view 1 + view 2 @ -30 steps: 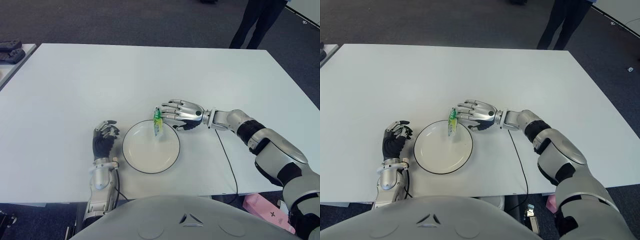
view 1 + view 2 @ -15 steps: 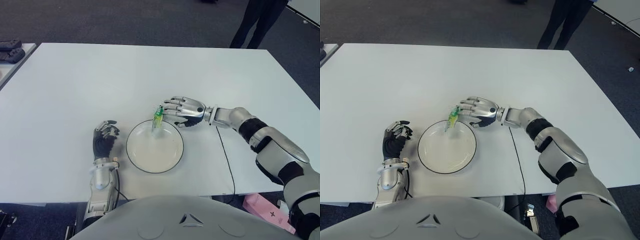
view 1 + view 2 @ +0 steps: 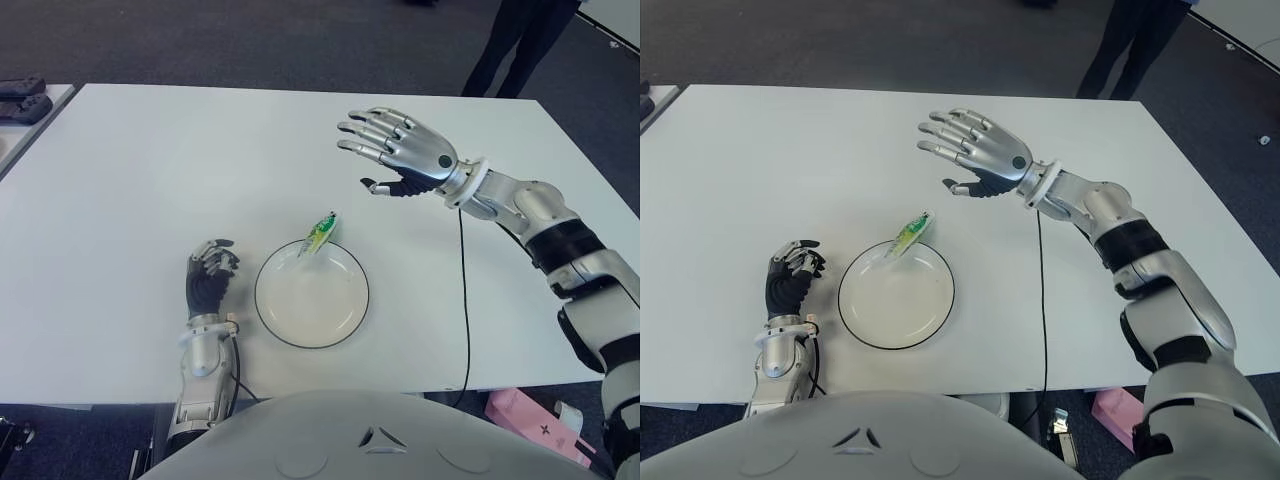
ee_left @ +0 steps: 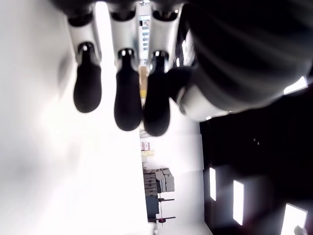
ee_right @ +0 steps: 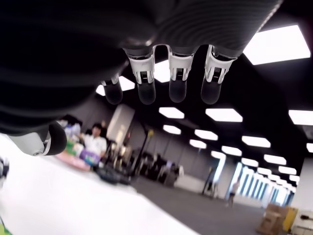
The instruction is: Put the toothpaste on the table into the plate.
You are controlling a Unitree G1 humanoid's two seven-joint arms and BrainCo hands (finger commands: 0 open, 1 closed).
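Note:
A small green and yellow toothpaste tube (image 3: 319,235) lies tilted across the far rim of the white, dark-rimmed plate (image 3: 312,325), one end over the plate. My right hand (image 3: 395,150) is raised well above and behind the plate, to its right, fingers spread, holding nothing. My left hand (image 3: 208,280) shows left of the plate near the table's front edge, its fingers curled and empty. In the right wrist view the fingertips (image 5: 178,92) hang free with only the room behind them.
The white table (image 3: 150,170) stretches wide around the plate. A black cable (image 3: 464,290) runs from the right wrist toward the front edge. A person's legs (image 3: 510,45) stand beyond the far edge. Dark objects (image 3: 20,100) lie on a side surface at far left.
My right hand let go of the toothpaste, opened, and rose up and back away from the plate. The tube now rests on the plate's far rim. The left hand has not moved.

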